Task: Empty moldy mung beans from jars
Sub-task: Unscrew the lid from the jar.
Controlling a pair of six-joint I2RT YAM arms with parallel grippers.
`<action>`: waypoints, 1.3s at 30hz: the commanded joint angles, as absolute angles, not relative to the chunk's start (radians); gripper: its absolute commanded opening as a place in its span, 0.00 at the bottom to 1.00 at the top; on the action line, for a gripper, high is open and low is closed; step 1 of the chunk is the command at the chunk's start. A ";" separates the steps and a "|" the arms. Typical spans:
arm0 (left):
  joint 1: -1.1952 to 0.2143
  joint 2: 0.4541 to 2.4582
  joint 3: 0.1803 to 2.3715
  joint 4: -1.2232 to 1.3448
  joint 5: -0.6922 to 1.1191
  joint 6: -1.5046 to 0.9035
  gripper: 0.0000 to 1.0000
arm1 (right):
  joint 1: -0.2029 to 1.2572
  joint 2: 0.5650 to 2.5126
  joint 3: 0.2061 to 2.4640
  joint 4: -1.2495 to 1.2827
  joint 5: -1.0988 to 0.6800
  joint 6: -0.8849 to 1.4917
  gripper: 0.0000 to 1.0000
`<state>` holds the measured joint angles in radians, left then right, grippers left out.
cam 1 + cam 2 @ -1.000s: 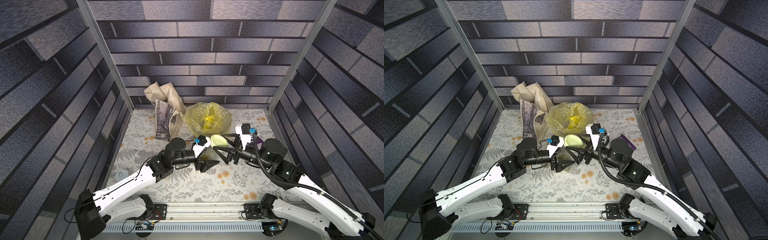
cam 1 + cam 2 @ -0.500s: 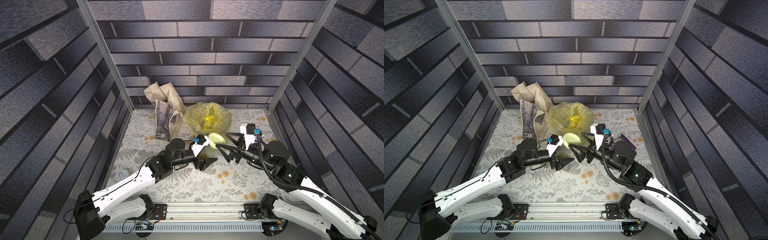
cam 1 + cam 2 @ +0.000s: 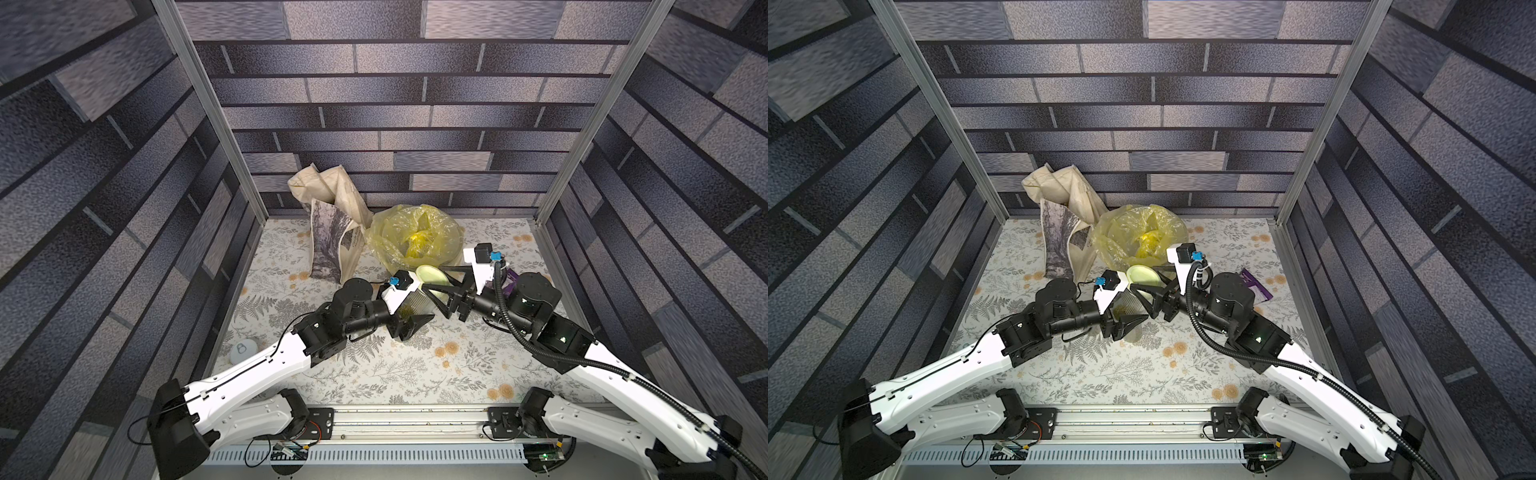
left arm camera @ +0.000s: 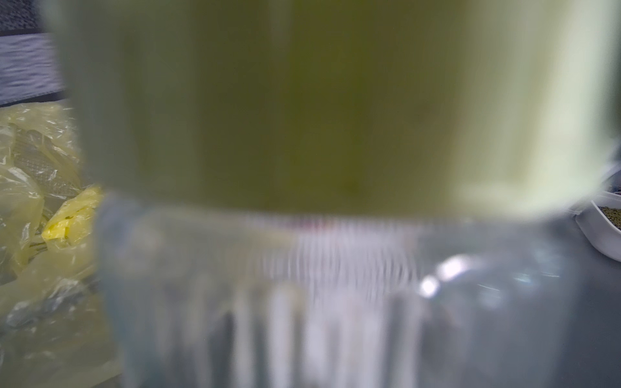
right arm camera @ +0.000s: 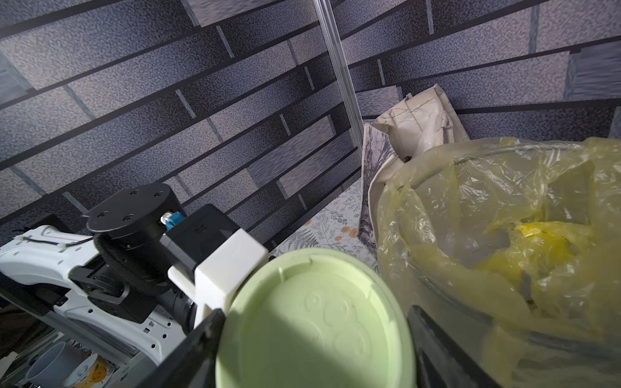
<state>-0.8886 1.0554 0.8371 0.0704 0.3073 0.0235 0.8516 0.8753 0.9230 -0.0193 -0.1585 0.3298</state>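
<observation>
**A:** While that lid is on, nothing pours, so I'd call this the unscrewing step. In both top views the left gripper [image 3: 417, 308] is clamped around the ribbed jar [image 3: 420, 300]. It holds the jar tilted above the table [image 3: 374, 374], just in front of the yellow bag [image 3: 415, 232].

**B:** And the right gripper [image 3: 434, 279] has its jaws either side of the pale green lid [image 3: 428, 274]. The mung beans [image 3: 1123, 310] show as an olive patch low in the jar.

**A:** Left wrist view now, and it's all blur! The jar [image 4: 336, 285] fills the frame, so no fingers to be seen. Only here, though, a white-rimmed container [image 4: 601, 231] with more olive grains peeks in at the edge. Another of the jars? Can't tell.

**B:** Right wrist view is the sharp one. The fingers [image 5: 196, 341] sit against opposite edges of the lid [image 5: 312, 322]. That's a clamp by the look of it, which the top views are too small to settle. The bag [image 5: 487, 218] gapes open just beside the lid, with the cloth tote [image 5: 420, 127] behind.

**A:** Next move, I reckon, is to twist the lid off while the left holds firm and carry it clear. Then tip the jar over the bag. The mouth wants to be over the bag before the jar tips further, or beans land on the table.
</observation>
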 commanded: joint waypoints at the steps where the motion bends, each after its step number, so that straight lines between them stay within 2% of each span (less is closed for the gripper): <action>1: -0.898 1.032 0.856 0.133 0.290 0.051 0.66 | 0.858 0.879 0.941 -0.010 -0.179 0.339 0.84; 8: -0.899 1.045 0.865 0.126 0.282 0.046 0.65 | 0.857 0.875 0.934 0.004 -0.199 0.341 0.91; 16: -0.899 1.042 0.865 0.136 0.281 0.041 0.65 | 0.857 0.874 0.935 -0.010 -0.200 0.325 0.85; 19: -0.898 1.043 0.864 0.142 0.288 0.039 0.65 | 0.857 0.876 0.934 -0.012 -0.197 0.320 0.78; 25: -0.891 1.042 0.865 0.140 0.307 0.031 0.66 | 0.857 0.865 0.915 0.007 -0.221 0.308 0.71; 39: -0.822 1.015 0.859 0.128 0.447 0.002 0.68 | 0.857 0.865 0.894 0.060 -0.328 0.282 0.73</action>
